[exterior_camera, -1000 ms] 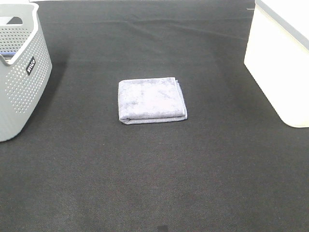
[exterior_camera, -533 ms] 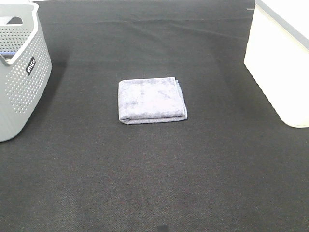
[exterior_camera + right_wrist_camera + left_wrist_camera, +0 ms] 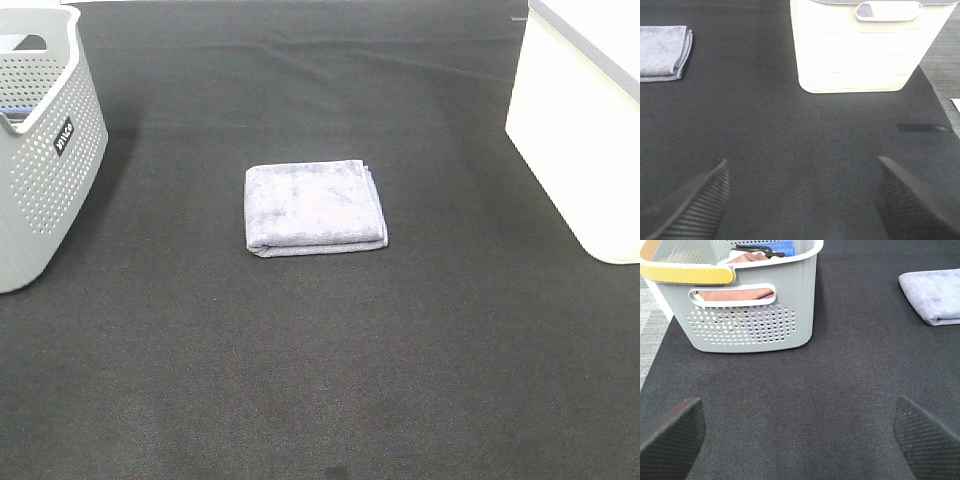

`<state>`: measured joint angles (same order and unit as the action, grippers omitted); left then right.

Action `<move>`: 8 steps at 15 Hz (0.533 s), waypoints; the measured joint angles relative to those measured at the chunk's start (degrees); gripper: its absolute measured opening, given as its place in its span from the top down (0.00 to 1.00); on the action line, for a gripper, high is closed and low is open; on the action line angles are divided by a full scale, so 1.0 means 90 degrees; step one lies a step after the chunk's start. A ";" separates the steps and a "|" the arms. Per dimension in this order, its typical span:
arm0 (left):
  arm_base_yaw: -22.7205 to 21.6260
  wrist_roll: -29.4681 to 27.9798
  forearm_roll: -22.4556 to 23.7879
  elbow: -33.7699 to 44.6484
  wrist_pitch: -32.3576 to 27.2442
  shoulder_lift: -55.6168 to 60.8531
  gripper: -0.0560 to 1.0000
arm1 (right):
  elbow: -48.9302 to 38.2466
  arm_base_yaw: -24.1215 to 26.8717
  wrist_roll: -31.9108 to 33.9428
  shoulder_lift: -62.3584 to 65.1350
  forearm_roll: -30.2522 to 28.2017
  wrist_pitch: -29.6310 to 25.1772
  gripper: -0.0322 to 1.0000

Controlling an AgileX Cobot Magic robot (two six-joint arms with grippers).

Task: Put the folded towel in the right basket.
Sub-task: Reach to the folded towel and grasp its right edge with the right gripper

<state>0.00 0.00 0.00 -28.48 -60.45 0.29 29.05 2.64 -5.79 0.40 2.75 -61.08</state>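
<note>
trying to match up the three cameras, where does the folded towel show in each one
Exterior high: folded towel lies mid-picture on the black mat, between the grey basket and the white basket.
Left wrist: folded towel cut by the frame edge, apart from the grey basket.
Right wrist: folded towel cut by the frame edge, apart from the white basket.
Shared landmark: the black mat, under it in all three.
</note>
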 joint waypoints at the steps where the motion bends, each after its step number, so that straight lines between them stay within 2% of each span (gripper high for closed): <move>1: 0.0000 0.0000 0.0000 0.0000 0.0000 0.0000 0.03 | 0.0000 0.0000 0.0000 0.0000 0.0000 0.0000 0.25; 8: 0.0000 0.0000 0.0000 0.0000 0.0000 0.0000 0.03 | 0.0000 0.0000 0.0000 0.0000 0.0000 0.0000 0.25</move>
<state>0.00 0.00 0.00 -28.48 -60.45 0.29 29.05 2.64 -5.79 0.40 2.75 -61.08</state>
